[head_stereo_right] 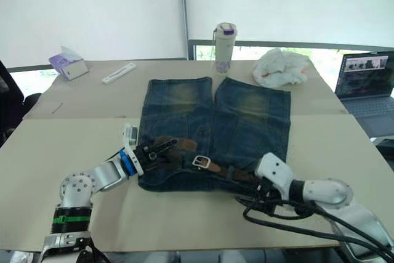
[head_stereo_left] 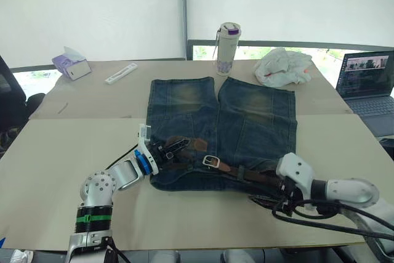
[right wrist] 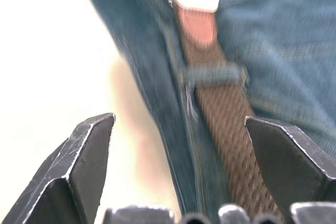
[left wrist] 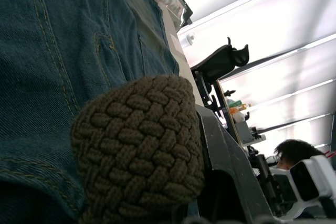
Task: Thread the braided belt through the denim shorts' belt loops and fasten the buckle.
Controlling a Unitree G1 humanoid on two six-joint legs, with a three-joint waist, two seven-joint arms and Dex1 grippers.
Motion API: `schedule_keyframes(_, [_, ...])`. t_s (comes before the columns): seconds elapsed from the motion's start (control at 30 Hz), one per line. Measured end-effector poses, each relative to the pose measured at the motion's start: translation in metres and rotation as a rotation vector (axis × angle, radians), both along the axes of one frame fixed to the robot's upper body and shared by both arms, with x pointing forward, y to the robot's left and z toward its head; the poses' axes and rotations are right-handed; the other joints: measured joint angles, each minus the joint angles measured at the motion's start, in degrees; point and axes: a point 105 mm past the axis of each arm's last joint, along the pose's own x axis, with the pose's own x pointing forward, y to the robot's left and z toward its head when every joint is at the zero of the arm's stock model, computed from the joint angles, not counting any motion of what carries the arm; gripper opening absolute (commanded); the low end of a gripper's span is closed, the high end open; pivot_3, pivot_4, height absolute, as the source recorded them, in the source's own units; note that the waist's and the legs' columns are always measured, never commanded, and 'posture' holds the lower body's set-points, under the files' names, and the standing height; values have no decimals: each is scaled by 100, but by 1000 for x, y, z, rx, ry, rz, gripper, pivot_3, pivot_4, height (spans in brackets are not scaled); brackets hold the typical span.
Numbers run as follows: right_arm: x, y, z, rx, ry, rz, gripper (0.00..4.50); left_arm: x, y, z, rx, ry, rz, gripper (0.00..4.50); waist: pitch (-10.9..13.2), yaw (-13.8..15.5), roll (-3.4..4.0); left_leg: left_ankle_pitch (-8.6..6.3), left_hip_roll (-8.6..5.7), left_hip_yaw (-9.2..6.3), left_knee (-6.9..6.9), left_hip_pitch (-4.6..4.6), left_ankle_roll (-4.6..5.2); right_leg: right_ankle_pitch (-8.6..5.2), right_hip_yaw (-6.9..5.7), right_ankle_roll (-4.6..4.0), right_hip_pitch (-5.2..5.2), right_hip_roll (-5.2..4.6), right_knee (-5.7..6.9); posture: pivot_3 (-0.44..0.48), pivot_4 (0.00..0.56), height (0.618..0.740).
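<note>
Both end effectors were placed at the near waistband of the denim shorts (head_stereo_left: 221,129), which lay flat on the surface (head_stereo_left: 74,152) with the legs pointing away from the robot. On the robot's left, the left end effector (head_stereo_left: 174,149) was closed on the tip end of the braided belt (head_stereo_left: 246,173); in the left wrist view the woven end (left wrist: 139,179) was seen pressed against a black finger (left wrist: 226,166), directly over the denim. On the robot's right, the right end effector (right wrist: 178,169) was held wide open, its two fingers (right wrist: 79,166) spread to either side of the strap and gripping nothing.

The belt was laid along the waistband and passed under at least one of the belt loops (right wrist: 212,73), seen crossing the strap in the right wrist view. The buckle (head_stereo_left: 211,161) rested near the middle of the waistband, with the tip end just to its left and not yet passed through the frame.

The step in hand was judged to be late threading, leading into fastening. For the next move, the held tip would probably need to be carried toward the buckle and fed through its frame, while the open right end effector was closed on the strap or buckle to steady it. How many loops remained unthreaded could not be told.
</note>
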Motion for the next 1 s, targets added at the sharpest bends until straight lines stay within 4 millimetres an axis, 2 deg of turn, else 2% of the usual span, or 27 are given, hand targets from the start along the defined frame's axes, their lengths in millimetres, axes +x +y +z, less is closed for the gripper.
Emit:
schedule_keyframes(0.13, [23,26,18,64,-111,-23,4451,-1,1,1,0,0,27,0,0,-20,0,0,1,1,-1,0,0,0,3,-1,-6,1,2,0,150,740])
schedule_keyframes(0.2, [30,46,11,48,-147,-10,4451,-3,2,-2,3,10,39,0,-1,1,2,1,-1,1,-2,-8,-1,0,4,-1,-28,-1,13,0,150,740])
schedule_keyframes(0.33, [42,62,-7,43,-151,-50,4451,-6,8,-10,15,36,67,0,-1,45,2,3,-4,3,1,-18,-6,0,9,-1,-42,-14,27,0,150,740])
schedule_keyframes(0.5, [45,60,-22,-52,-187,-44,4451,-9,10,-11,25,38,83,0,-1,34,1,3,-2,3,1,-16,-6,0,9,-1,-42,-10,27,0,150,740])
schedule_keyframes(0.73, [49,67,-6,102,-180,-101,4451,-9,9,-8,23,27,87,0,-2,-5,2,3,-1,3,0,-9,-5,0,14,-3,-42,-4,36,0,150,740])
schedule_keyframes(1.0, [54,55,-17,-104,-272,-100,4451,-9,8,-9,18,30,87,0,-2,-10,2,3,-4,7,0,-9,-5,0,14,-3,-43,-3,34,0,150,740])
